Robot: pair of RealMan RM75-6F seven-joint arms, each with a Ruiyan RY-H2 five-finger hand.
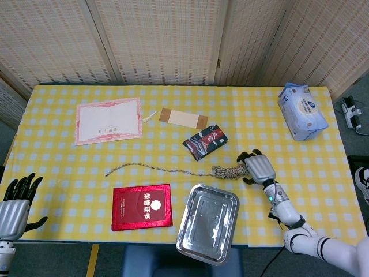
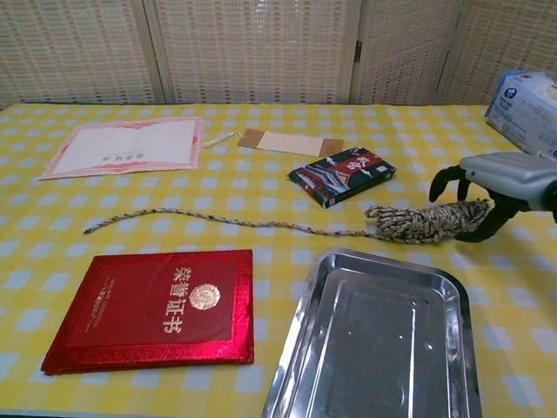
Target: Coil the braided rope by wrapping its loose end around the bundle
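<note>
Count on table: 1 braided rope (image 1: 190,170), 1 metal tray (image 1: 207,223), 1 red booklet (image 1: 142,206), 1 pink-bordered certificate (image 1: 108,120), 1 dark snack packet (image 1: 205,141), 1 brown/white envelope (image 1: 183,118), 1 tissue pack (image 1: 301,111), 1 small whitish stick-like item (image 1: 149,116), can't ID. 2 robot hands: left hand (image 1: 15,201), right hand (image 1: 256,167).
</note>
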